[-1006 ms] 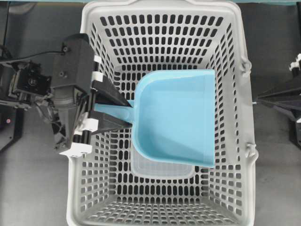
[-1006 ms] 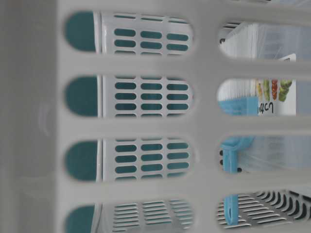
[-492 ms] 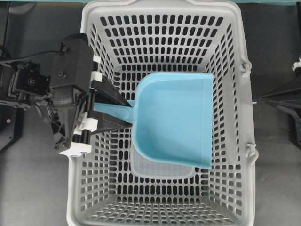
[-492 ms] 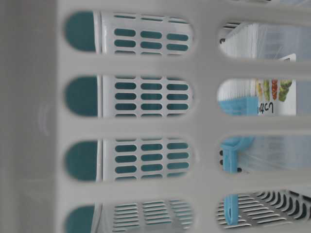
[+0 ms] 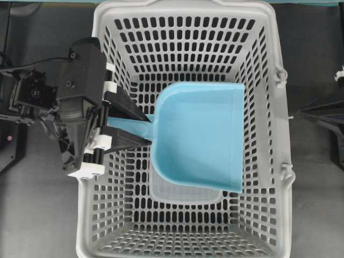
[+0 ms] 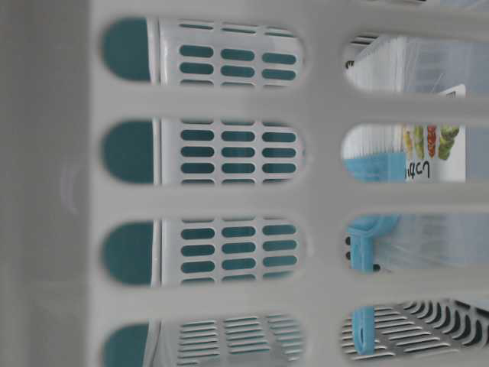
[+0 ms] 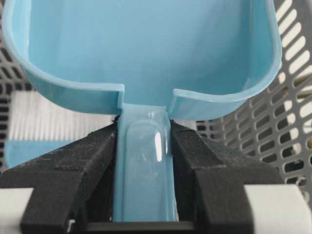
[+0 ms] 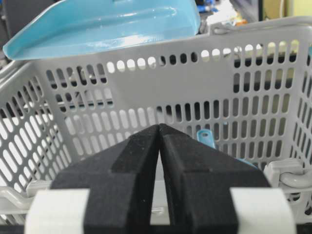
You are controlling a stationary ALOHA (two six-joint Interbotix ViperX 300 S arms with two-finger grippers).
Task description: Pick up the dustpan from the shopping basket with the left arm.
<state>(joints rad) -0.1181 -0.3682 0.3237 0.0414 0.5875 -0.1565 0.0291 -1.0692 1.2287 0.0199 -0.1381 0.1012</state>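
left gripper [image 7: 144, 161] clamped on dustpan [image 7: 146, 53] handle

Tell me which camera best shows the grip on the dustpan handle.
Left wrist: black fingers clamp the dustpan handle. Overhead shows the left pincer from above; right wrist only the dustpan's underside; table-level no grip.

the surface [image 5: 37, 215] is a dark grey, matte top that runs out on both sides in the overhead view, with a soft, even light on it and no hard shadows. a thin teal strip [image 5: 48, 2] shows along the far edge at the top of that view. at table level, a teal backdrop [image 6: 126, 149] fills the gaps on the left. from the right wrist view, the far background [image 8: 273, 9] is blurred: a yellowish-green patch, dark shapes and some coloured clutter, too soft to name.
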